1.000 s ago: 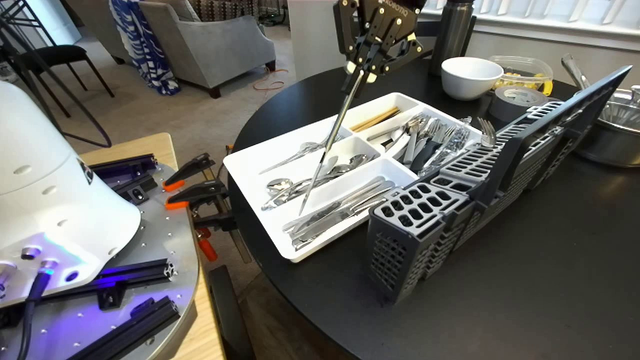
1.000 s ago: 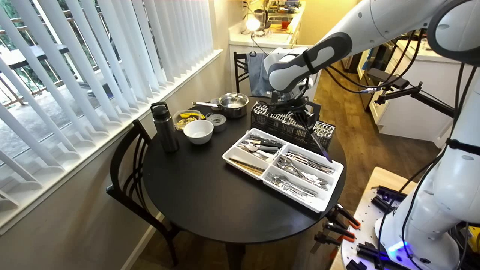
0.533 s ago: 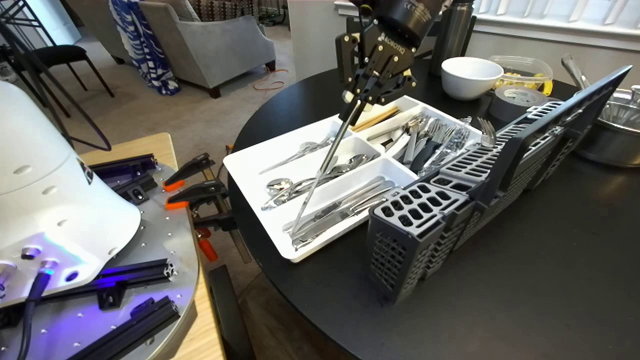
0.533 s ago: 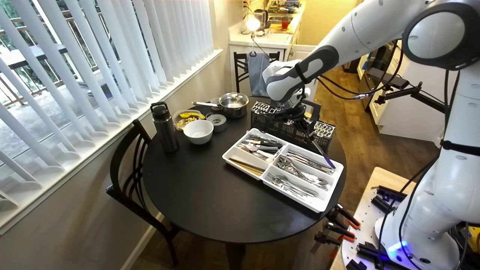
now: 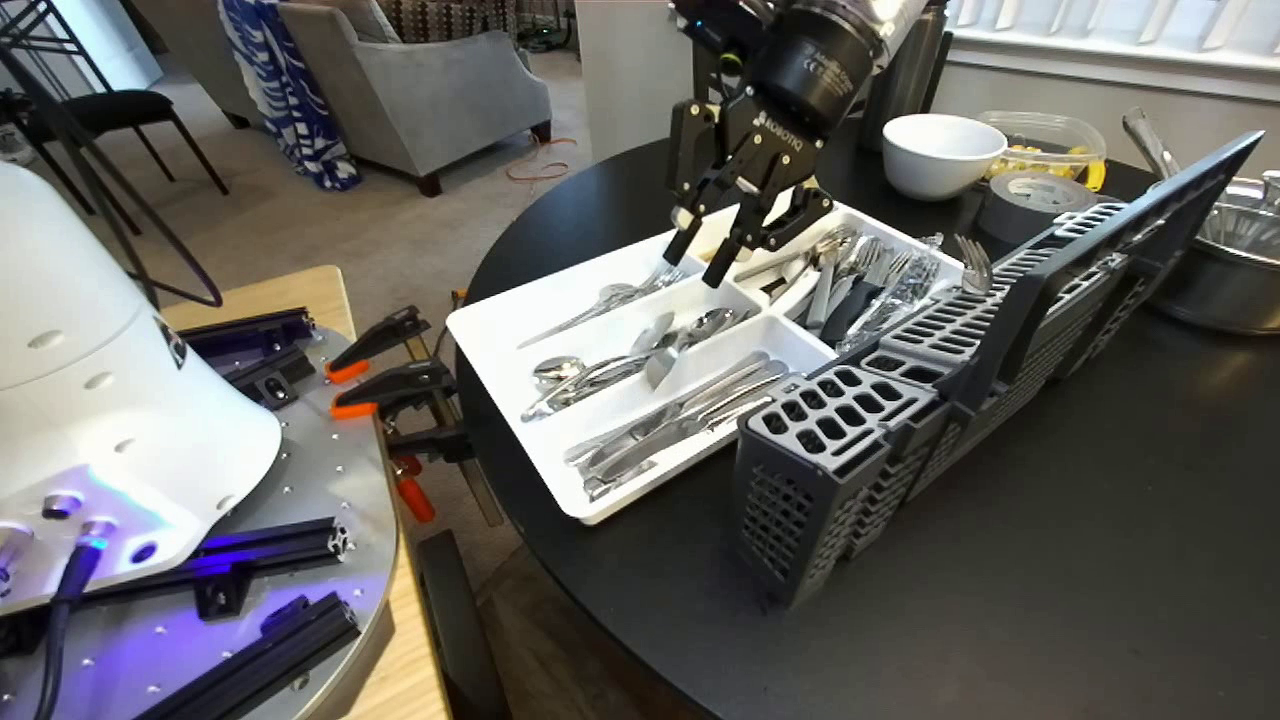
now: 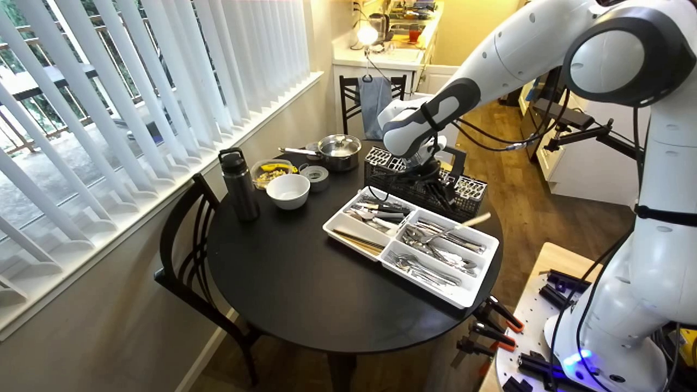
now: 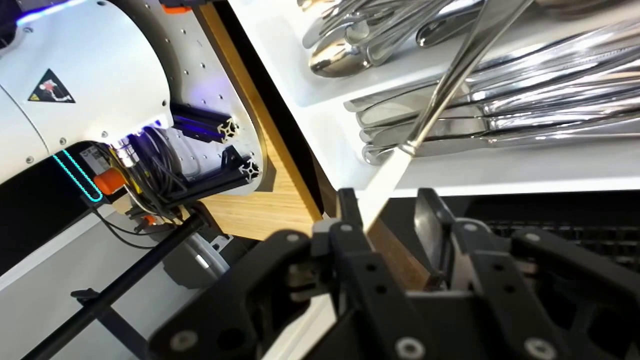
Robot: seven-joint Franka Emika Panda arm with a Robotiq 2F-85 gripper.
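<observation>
Lighting's decent: daylight through the blinds (image 6: 256,54) off to the side of the jaws, plus a lamp (image 6: 367,35) well beyond them that's totally blown out. Wrist view has nasty glare on the knives (image 7: 545,107) just past the jaws, and the gripper (image 7: 389,197) up close is soft and out of focus. In an exterior view the jaws melt into the dark basket (image 6: 381,175), so can't really tell their edges.

Both exterior views: obliquely down across table (image 6: 283,288), sharing tray (image 5: 605,412); wrist view: close above tray.
</observation>
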